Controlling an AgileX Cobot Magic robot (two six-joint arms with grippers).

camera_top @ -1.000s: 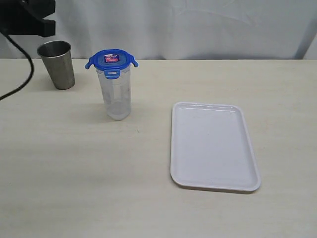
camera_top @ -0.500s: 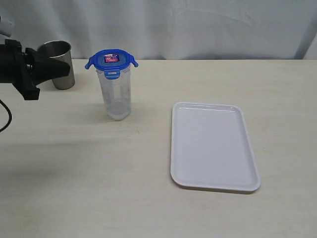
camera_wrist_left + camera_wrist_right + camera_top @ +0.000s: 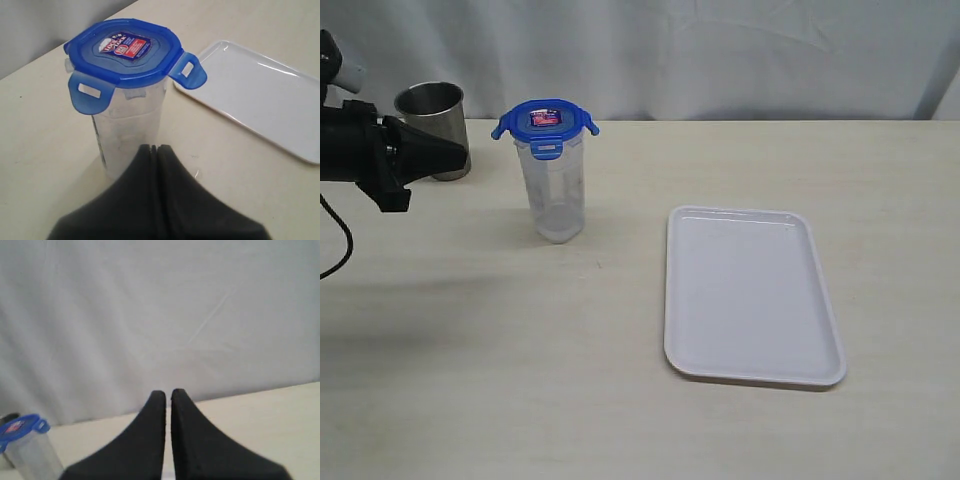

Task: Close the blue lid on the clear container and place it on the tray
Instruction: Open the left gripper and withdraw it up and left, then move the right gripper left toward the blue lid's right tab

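One tray [image 3: 752, 298] is lying well right of the upright clear container [image 3: 558, 196], which is wearing the blue lid [image 3: 544, 119], flaps flaring out. I'm pointing the left gripper [image 3: 463, 156] at it, jaws pressed together; the right gripper [image 3: 166, 393] is showing barely a slit.

Clear container [image 3: 554, 195], tall, narrow, upright, standing well apart from the far-left corner of the tray [image 3: 750, 295] (white, flat, rectangular, low-rimmed); blue lid [image 3: 545, 119] seated on its rim, visible snap flaps flared outward.

Beige table [image 3: 470, 350]: container [image 3: 558, 200], cup [image 3: 432, 110], tray [image 3: 750, 300]
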